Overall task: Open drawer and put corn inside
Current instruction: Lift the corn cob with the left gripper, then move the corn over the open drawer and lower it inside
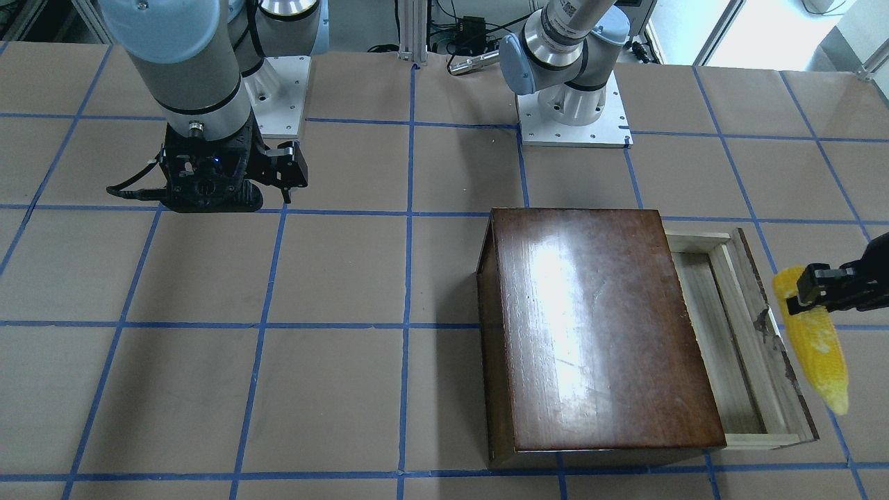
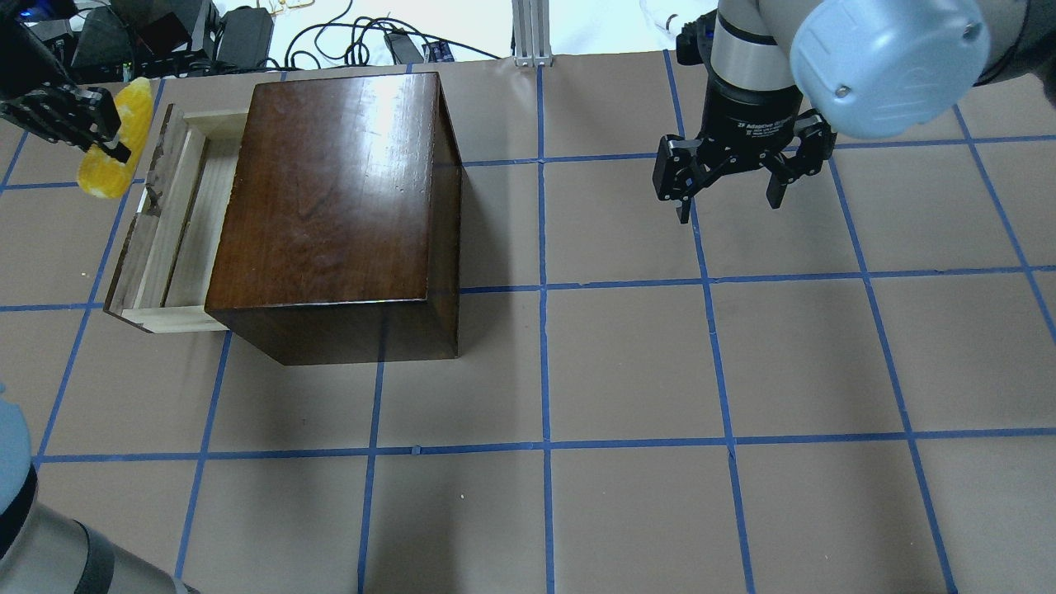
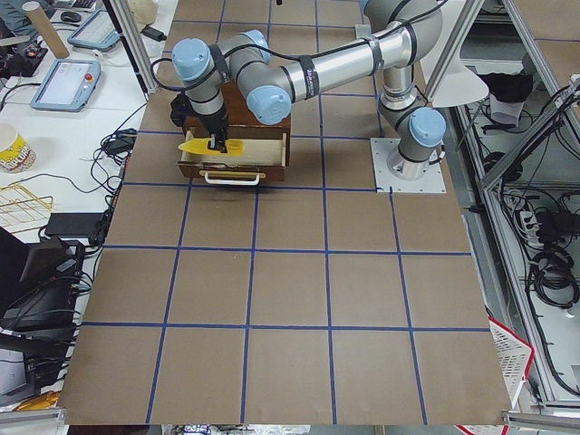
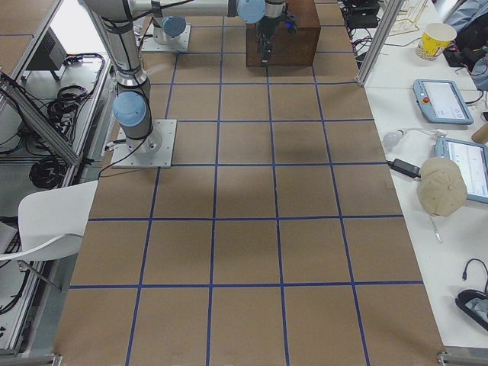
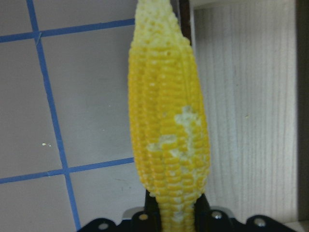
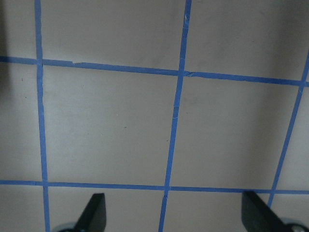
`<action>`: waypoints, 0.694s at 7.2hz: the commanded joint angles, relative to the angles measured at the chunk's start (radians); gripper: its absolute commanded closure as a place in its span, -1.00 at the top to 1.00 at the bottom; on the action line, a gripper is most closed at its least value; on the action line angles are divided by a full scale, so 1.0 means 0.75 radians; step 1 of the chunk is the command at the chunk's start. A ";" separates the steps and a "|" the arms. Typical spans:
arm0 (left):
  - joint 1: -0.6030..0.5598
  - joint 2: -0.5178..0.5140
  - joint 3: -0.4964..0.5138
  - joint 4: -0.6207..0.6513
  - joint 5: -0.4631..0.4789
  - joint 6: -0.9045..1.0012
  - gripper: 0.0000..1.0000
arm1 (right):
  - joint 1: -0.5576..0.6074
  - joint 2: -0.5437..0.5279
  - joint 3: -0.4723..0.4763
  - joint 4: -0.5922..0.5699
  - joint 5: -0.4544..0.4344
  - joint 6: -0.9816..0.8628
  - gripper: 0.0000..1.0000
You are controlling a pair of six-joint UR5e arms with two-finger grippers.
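Yellow husked corn cob (image 1: 814,344), butt pinched in left hand (image 1: 799,298) (beside pale-wood drawer (image 1: 715,326)); axis along drawer front, tip away from robot.

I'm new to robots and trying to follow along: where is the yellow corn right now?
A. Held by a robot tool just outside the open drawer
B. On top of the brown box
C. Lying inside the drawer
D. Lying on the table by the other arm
A: the left tool grips the corn in the air beside the drawer, not inside it.

place: robotics lab | evidence: teach pendants (image 4: 444,100); aluminium framing (image 4: 379,34); taped grid table (image 4: 244,191)
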 commanded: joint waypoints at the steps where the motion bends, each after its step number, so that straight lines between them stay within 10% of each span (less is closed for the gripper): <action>1: -0.043 -0.012 -0.078 0.015 -0.002 -0.068 -1.00 | 0.000 0.000 0.000 0.000 0.000 0.000 1.00; 5: -0.043 -0.037 -0.207 0.095 -0.055 -0.089 -1.00 | 0.000 0.000 0.000 0.000 0.000 0.000 1.00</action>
